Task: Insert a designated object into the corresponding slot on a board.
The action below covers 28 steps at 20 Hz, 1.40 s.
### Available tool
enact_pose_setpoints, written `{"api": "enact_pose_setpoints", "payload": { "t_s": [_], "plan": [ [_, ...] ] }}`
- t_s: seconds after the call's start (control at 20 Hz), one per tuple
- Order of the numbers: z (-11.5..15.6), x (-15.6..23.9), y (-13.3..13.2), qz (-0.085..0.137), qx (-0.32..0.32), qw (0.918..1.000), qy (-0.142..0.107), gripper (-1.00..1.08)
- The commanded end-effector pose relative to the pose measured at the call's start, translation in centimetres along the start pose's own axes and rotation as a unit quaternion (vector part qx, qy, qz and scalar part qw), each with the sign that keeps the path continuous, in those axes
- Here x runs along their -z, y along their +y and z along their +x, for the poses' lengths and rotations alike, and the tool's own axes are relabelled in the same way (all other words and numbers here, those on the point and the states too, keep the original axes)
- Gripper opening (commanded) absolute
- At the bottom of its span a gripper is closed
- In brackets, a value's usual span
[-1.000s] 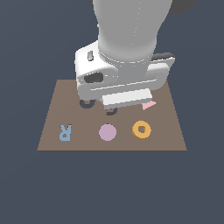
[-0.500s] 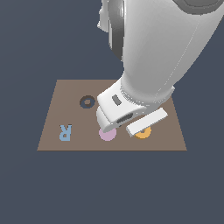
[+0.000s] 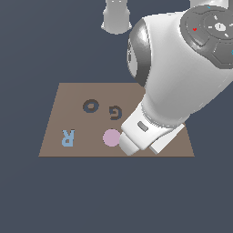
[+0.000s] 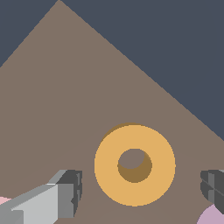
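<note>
- The exterior view looks down at a slant from in front of the board, far enough off to take in the whole panel, with my arm bulking large on the exterior view's right.
- The wrist view looks down from close above the board, past my fingers.
- Both views share the brown panel and the mauve disc.
- The orange ring shows only in the wrist view.

One board. One orange ring, lying between the claw fingers. One mauve disc just beside the claw. One blue letter R, well away from the claw. Two dark recesses: one ring-shaped slot, one G-shaped recess. One claw, two fingers.
</note>
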<state>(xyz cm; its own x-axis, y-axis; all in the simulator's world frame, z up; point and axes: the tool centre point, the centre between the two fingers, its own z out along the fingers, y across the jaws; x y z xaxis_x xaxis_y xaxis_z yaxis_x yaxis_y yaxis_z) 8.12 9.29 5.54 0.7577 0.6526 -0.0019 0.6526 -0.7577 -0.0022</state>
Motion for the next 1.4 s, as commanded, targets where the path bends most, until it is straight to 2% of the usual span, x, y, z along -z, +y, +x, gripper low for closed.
{"api": "enact_pose_setpoints", "payload": {
  "t_s": [0.0, 0.75, 0.8, 1.35],
  "plan": [
    [0.5, -0.4, -0.2, -0.001, 0.014, 0.9999, 0.001, 1.0],
    [0.7, -2.5, -0.3, -0.001, 0.021, 0.9998, 0.001, 1.0],
    [0.7, -2.5, -0.3, -0.001, 0.021, 0.9998, 0.001, -1.0],
    [0.7, -2.5, -0.3, -0.001, 0.021, 0.9998, 0.001, -1.0]
  ]
}}
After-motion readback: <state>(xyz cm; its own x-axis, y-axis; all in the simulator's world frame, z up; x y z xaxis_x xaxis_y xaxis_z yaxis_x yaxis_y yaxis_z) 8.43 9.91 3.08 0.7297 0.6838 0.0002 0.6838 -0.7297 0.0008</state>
